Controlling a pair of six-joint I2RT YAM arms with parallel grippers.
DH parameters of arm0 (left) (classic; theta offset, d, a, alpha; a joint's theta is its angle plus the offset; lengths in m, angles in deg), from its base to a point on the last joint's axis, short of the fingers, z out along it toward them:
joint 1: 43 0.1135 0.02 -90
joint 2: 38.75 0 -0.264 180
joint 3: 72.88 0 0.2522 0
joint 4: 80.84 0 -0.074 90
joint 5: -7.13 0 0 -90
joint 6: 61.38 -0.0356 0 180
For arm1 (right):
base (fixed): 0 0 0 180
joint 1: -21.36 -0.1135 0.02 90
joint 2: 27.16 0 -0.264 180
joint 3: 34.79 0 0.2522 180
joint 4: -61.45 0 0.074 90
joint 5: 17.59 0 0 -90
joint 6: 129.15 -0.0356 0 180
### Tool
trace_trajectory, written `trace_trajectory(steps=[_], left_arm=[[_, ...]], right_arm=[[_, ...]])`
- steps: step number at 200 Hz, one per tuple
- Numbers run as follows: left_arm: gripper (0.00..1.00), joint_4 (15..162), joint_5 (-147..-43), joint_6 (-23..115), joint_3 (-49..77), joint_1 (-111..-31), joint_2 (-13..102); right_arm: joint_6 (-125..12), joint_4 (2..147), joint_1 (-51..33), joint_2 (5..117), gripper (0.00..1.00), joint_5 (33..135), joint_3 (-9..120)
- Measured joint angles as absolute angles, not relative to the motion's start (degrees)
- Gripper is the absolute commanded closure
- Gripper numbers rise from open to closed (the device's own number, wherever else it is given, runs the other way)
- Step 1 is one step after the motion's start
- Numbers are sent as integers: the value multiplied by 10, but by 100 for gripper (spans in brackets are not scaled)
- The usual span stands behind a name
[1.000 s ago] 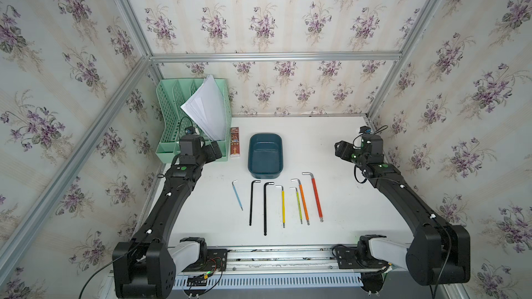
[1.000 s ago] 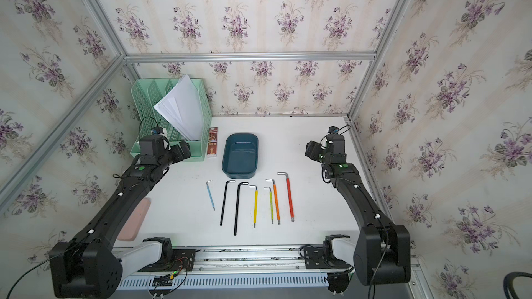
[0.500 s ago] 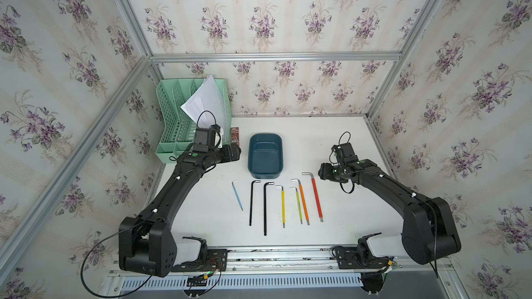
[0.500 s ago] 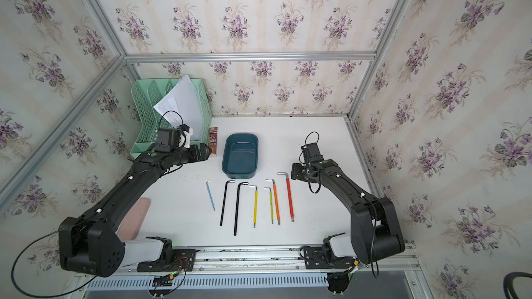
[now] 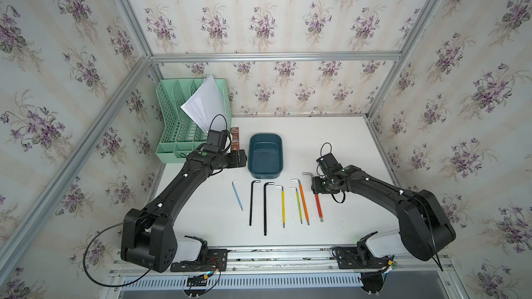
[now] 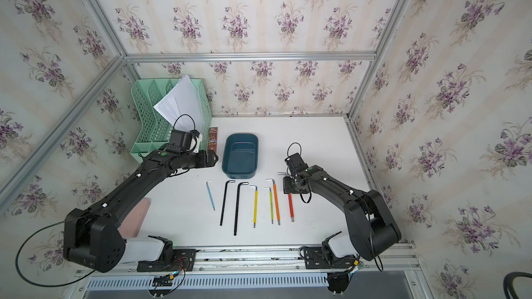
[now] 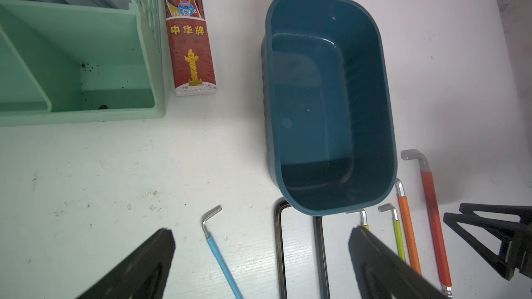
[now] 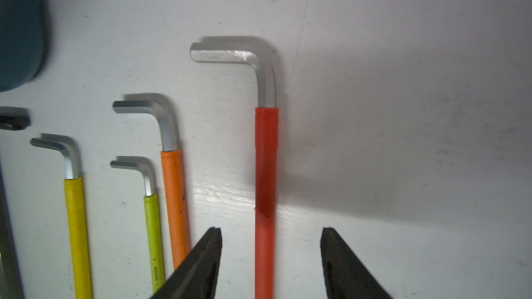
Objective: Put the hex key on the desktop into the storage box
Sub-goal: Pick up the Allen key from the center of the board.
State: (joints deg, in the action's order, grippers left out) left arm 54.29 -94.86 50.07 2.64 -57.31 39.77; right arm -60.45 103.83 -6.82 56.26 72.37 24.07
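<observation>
Several hex keys lie in a row on the white desktop (image 5: pixel 331 139), in front of the empty teal storage box (image 5: pixel 265 155) (image 7: pixel 328 96). The red-sleeved hex key (image 8: pixel 266 168) (image 5: pixel 317 205) is the rightmost. My right gripper (image 8: pixel 272 230) (image 5: pixel 316 188) is low over it, open, with the red shaft between its fingers and touching neither. The orange hex key (image 8: pixel 174 197) lies just outside one fingertip. My left gripper (image 7: pixel 262 230) (image 5: pixel 243 159) hovers open beside the box's left wall, holding nothing, above the blue hex key (image 7: pixel 218 257) and two black ones.
A mint-green mesh file organizer (image 5: pixel 178 127) with white papers stands at the back left. A red printed pack (image 7: pixel 191 53) lies between it and the box. A pink object (image 6: pixel 135 217) sits at the desktop's left edge under the left arm.
The right arm came down from the back right to the red hex key, and its jaws narrowed. The left arm swung from the organizer toward the box's left side.
</observation>
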Motion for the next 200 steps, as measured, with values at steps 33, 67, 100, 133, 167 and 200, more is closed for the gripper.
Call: trace_trajectory(steps=[33, 67, 100, 133, 167, 200], left_arm=[[1, 538, -941, 500, 29, -581, 399], [1, 535, -934, 500, 29, -584, 399], [1, 535, -930, 500, 29, -585, 399], [1, 535, -929, 500, 31, -587, 400], [1, 535, -922, 500, 31, -587, 400], [1, 532, -915, 500, 31, -588, 399]], right_arm=[[-608, 1043, -84, 585, 43, 715, 249], [-613, 1059, -90, 605, 43, 696, 260], [-616, 1072, -117, 618, 44, 690, 262], [-619, 1073, -122, 626, 46, 691, 259], [-632, 1063, -126, 629, 53, 686, 251], [-637, 1047, -127, 623, 67, 682, 237]])
